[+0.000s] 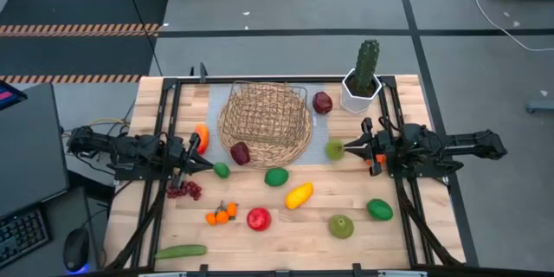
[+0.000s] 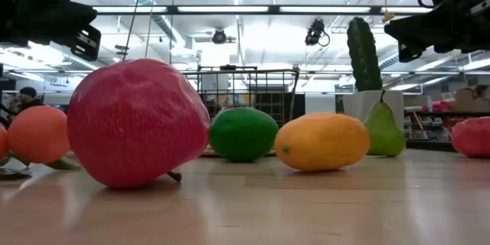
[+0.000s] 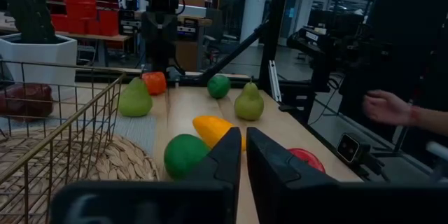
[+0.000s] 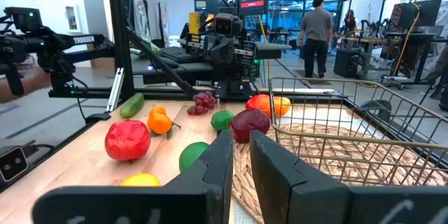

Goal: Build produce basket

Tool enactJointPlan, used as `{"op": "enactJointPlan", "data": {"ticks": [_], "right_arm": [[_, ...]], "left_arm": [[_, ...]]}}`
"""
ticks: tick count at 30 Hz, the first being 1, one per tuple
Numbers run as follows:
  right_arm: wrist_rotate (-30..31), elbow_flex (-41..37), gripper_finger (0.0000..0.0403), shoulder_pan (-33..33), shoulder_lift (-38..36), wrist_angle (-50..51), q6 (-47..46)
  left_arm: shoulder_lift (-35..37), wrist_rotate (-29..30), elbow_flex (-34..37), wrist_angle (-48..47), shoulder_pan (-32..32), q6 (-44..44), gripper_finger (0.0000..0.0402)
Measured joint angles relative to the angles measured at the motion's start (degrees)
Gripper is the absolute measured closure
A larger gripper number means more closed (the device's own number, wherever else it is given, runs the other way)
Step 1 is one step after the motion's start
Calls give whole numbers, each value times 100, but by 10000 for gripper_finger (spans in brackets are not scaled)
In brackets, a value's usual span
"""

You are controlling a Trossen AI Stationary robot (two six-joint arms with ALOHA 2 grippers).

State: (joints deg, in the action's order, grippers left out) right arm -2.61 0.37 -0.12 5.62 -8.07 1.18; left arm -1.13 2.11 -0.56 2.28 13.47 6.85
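None of the produce sits inside the basket (image 1: pixel 265 124) yet; we see it at the table's far middle, a dark red fruit (image 1: pixel 240 152) on its near rim and the rest scattered nearer. Both pincers are nearly shut and hold nothing: the left gripper (image 1: pixel 206 164) just left of the basket, the right gripper (image 1: pixel 351 147) to its right, well above a green pear (image 1: pixel 335 149). We judge a careless advance could roll that pear away or catch the wire rim.
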Motion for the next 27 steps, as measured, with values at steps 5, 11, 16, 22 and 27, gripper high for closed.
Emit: {"op": "enactJointPlan", "data": {"ticks": [5, 11, 16, 22, 27], "right_arm": [[-2, 1, 345, 0, 1, -1, 1], [0, 1, 345, 0, 1, -1, 1], [0, 1, 345, 1, 0, -5, 36], [0, 1, 345, 0, 1, -136, 480], [0, 0, 345, 0, 0, -176, 211]], "left_arm": [[2, 0, 0, 0, -1, 0, 368], [1, -1, 0, 0, 1, -1, 368], [0, 0, 0, 0, 1, -2, 373], [0, -1, 0, 16, -2, -4, 366], [0, 0, 0, 434, -1, -2, 370]]}}
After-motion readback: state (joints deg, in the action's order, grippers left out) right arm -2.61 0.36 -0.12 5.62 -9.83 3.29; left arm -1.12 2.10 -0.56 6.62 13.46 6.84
